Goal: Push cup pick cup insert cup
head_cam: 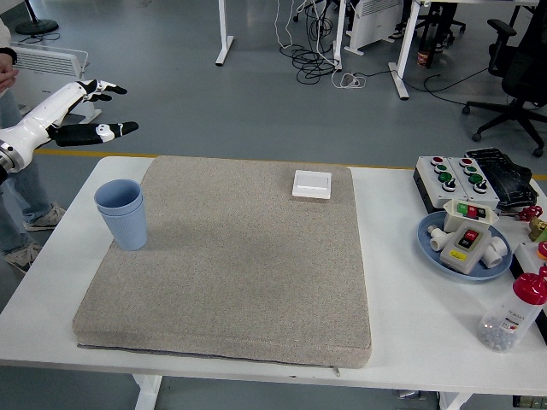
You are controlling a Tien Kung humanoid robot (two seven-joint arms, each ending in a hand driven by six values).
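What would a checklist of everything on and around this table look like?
Surface: white table with a grey mat on it.
Job's things: two blue cups, one nested inside the other, upright at the mat's left edge.
Clutter: white switch, button boxes, blue plate of parts, red-capped bottle.
Hands: left hand open, raised above and behind the cups, holding nothing; right hand not seen.
Cables: cords on the floor.
Surroundings: heater, desk legs, office chair; a person's leg at the left edge.

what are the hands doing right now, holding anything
Left hand: open, fingers spread, holding nothing, raised above the nested blue cups.
Right hand: not in view.
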